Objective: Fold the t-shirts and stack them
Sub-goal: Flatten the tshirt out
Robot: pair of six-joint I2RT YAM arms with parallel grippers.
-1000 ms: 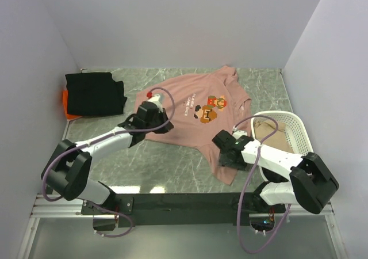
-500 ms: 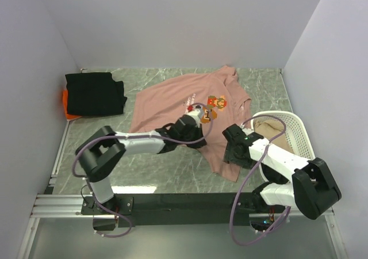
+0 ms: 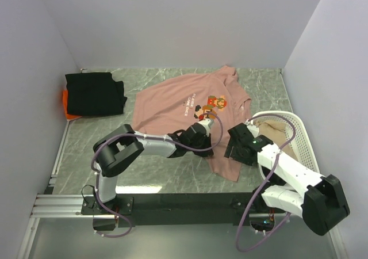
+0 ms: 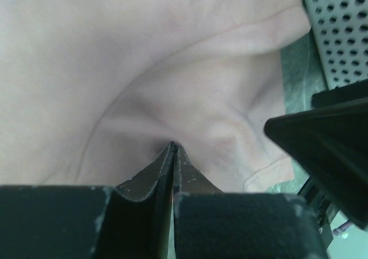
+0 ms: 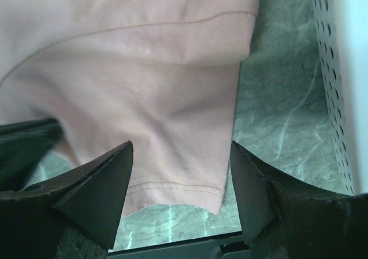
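Now the pink t-shirt lies spread mid-desk. The left fingers, pressed together, reach its cloth near the 6 o'clock hem. The right fingers gape wide over the hem corner at 5 o'clock, beside the basket. The black t-shirt sits folded on the orange t-shirt at 10 o'clock.

My left gripper, jaws pressed together, reaches down to the dusty-pink t-shirt; the white mesh basket sits upper right; a black wedge juts in below it.
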